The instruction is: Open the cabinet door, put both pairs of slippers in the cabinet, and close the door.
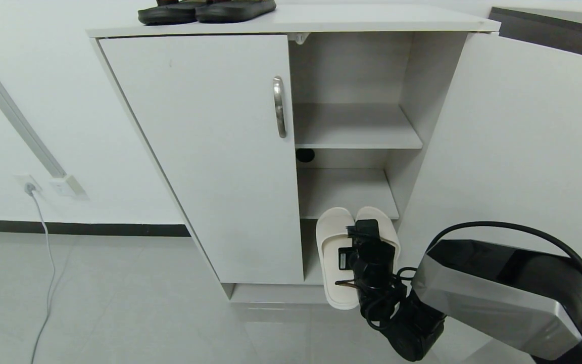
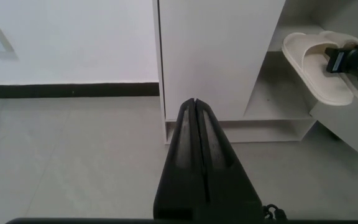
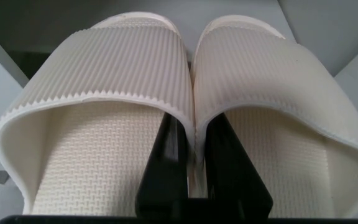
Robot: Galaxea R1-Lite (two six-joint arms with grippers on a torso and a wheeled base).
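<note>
Head view – right gripper [image 1: 367, 253] clamped on the touching inner edges of the white slippers [image 1: 332, 237], held at the cabinet's [image 1: 195, 151] open bottom front edge – likely light, soft foam, so this middle grip suits; left gripper [image 2: 195, 104] closed, empty.

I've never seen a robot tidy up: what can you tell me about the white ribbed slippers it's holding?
The cream-white rubbery slide slippers are a pair held side by side, each with a wide ribbed strap and textured footbed. The right gripper pinches their inner strap edges together, one finger inside each. They hang above the floor, toes toward the white cabinet's open lower compartment.
</note>
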